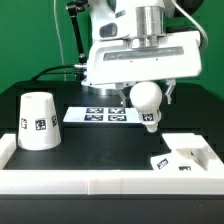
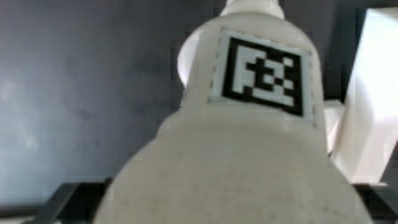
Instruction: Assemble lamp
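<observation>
My gripper (image 1: 143, 88) is shut on the ball-shaped bulb (image 1: 148, 103) and holds it in the air above the black table, its tagged neck pointing down. In the wrist view the bulb (image 2: 231, 140) fills most of the picture, with a black-and-white tag on its neck, and a dark finger (image 2: 75, 203) shows at either side. The tapered shade (image 1: 38, 122) stands on the table at the exterior view's left. The low sloped square base (image 1: 186, 158) lies at the exterior view's right, near the front wall.
The marker board (image 1: 100, 114) lies flat on the table behind the bulb. A low white wall (image 1: 100, 181) runs along the table's front and sides. A green backdrop stands behind.
</observation>
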`<state>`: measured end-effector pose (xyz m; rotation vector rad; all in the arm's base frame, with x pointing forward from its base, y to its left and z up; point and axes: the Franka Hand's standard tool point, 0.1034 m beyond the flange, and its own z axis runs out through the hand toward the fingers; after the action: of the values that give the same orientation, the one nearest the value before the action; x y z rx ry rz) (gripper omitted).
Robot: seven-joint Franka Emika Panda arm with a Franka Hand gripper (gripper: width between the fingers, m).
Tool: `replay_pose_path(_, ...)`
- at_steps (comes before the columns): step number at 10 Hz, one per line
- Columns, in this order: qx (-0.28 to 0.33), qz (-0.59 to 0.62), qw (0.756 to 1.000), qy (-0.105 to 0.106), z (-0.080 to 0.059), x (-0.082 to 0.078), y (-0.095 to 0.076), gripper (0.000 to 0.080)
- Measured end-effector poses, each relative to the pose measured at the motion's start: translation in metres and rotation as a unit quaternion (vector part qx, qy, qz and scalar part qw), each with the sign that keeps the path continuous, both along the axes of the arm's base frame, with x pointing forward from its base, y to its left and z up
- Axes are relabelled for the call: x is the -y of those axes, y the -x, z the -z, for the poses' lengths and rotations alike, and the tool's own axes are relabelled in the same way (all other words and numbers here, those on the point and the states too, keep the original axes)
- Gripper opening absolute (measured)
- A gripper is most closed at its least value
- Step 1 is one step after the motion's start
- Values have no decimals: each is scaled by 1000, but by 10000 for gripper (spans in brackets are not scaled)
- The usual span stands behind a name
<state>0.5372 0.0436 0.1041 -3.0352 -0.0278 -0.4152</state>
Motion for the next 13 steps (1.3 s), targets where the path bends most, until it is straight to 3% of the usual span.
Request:
replay_pose_path(2, 23, -48, 998, 15, -17, -3, -16, 576)
replay_pose_path(3, 23, -39, 999, 10, -22, -8, -21, 576)
replay_pose_path(7, 24, -55, 998, 15, -21, -6, -21, 576)
replay_pose_path(8, 40, -101, 993, 34, -29, -2, -29, 576)
replay_pose_path(11, 70, -153, 984, 54, -46, -6, -51, 576)
replay_pose_path(13, 80, -145, 985, 56, -42, -2, -48, 576)
